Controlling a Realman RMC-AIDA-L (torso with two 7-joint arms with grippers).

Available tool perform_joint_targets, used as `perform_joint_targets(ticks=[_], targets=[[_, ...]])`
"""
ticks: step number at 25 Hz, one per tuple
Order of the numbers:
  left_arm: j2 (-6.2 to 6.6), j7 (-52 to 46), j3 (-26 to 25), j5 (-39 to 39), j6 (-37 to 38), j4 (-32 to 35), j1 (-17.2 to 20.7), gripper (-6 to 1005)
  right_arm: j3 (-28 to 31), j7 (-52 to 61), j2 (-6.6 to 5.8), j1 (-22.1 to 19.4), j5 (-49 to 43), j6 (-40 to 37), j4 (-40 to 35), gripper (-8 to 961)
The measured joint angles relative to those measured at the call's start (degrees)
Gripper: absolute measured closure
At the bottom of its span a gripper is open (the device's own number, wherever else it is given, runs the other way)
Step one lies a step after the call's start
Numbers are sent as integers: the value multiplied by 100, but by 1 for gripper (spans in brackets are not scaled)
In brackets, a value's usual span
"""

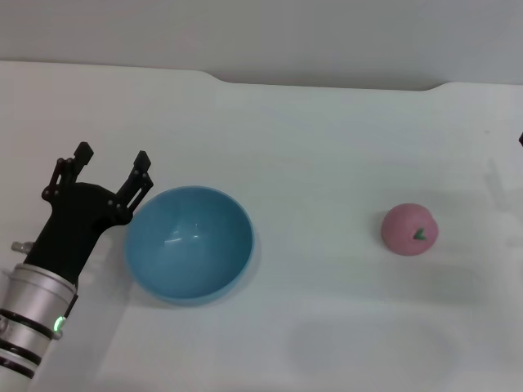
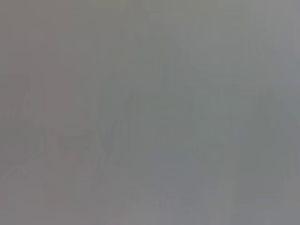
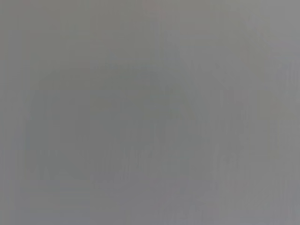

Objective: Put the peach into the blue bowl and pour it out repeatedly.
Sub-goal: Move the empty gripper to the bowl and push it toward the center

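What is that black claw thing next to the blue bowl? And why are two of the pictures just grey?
That black claw is the robot's left gripper, its hand on the end of a silver and black arm. Its jaws are open and hold nothing; it sits just beside the blue bowl. The big picture comes from a camera on the robot's head, looking down at a white table. The bowl is empty. The pink ball off to the right is a toy peach, lying alone on the table. Only a tiny dark bit at the right edge hints at the other arm, so its hand is not seen. The two grey pictures come from cameras on the robot's wrists, and nothing can be made out in them.
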Motion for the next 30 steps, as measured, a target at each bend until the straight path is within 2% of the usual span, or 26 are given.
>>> perform_joint_targets(ticks=[11, 15, 19, 20, 22, 25, 28, 29, 30], targets=[[10, -13, 1, 39, -68, -1, -213, 147, 6, 1, 0, -55, 0, 24, -10, 239], [36, -284, -10, 42, -123, 37, -426, 147, 73, 1, 0, -68, 0, 48, -10, 238], [57, -1236, 5, 44, -270, 505, -760, 147, 88, 1, -5, -60, 0, 49, -15, 237], [65, -1903, 52, 69, -420, 862, -984, 147, 88, 1, -5, -60, 0, 49, -15, 237], [69, -2190, 83, 113, -517, 1046, -1083, 146, 88, 1, -6, -60, 0, 55, -17, 237], [80, -3353, 280, 418, -1001, 1787, -1464, 146, 88, 1, -7, -64, 0, 76, -32, 238], [77, -4454, 700, 660, -1649, 2558, -1787, 146, 88, 1, -8, -65, 0, 121, -44, 238], [73, -5513, 1323, 729, -2178, 3120, -1946, 146, 88, 1, -9, -65, 0, 137, -44, 238], [73, -5513, 1323, 729, -2178, 3120, -1946, 146, 88, 1, -9, -65, 0, 142, -44, 238]])
